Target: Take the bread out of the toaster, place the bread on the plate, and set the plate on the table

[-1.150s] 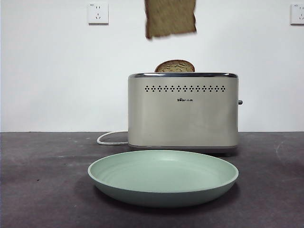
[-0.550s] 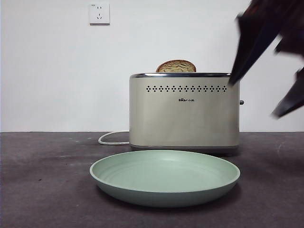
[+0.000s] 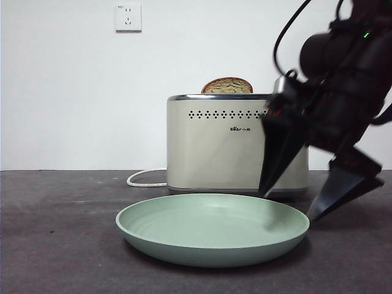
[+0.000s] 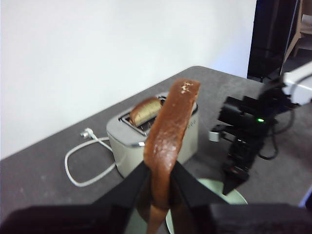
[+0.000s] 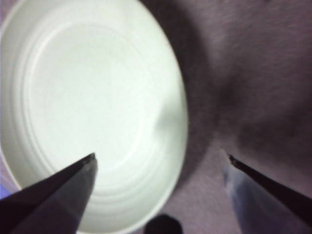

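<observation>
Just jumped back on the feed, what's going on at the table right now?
The left gripper holds the bread clamped on edge, high above the toaster, where a domed slice sits in a slot. The right gripper is low with its jaws open across the rim of the plate, which lies empty on the table.

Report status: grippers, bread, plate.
Left gripper shut on bread, high above toaster. Right gripper open, straddling plate rim. Plate empty, path clear.
</observation>
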Controlling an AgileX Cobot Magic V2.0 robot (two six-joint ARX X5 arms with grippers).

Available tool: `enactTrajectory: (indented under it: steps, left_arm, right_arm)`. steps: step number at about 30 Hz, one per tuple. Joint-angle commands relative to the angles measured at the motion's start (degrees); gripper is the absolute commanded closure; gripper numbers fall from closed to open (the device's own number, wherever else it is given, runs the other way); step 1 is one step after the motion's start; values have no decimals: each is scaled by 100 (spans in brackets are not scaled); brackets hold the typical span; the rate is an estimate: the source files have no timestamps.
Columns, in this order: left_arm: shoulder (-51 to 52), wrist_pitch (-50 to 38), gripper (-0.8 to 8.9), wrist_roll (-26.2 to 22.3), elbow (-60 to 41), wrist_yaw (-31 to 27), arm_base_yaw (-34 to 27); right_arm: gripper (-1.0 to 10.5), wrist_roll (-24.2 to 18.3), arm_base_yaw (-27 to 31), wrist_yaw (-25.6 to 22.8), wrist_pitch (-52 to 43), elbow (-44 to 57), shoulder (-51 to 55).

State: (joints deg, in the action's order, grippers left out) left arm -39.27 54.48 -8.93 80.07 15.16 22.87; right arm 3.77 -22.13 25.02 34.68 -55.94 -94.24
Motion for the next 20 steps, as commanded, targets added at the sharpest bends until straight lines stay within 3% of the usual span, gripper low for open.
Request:
enactTrajectory:
  steps: [1,9,16,20]
  left_arm:
    - [293,157,819,74,-264,-9,-15]
    - [931,658,819,304,-846,15,-15]
    - [957,992,820,428,-861,61,-15]
    - [955,994,820,627,-885,446,-15]
  right_arm:
    - [545,101,-94,-24,-85,-2,-214]
    - [969,157,-203,-299,-232,-2,-376]
    - [964,175,-203,-302,-256,-2,-367]
    - [964,179,-203,-291,-260,-4,-188]
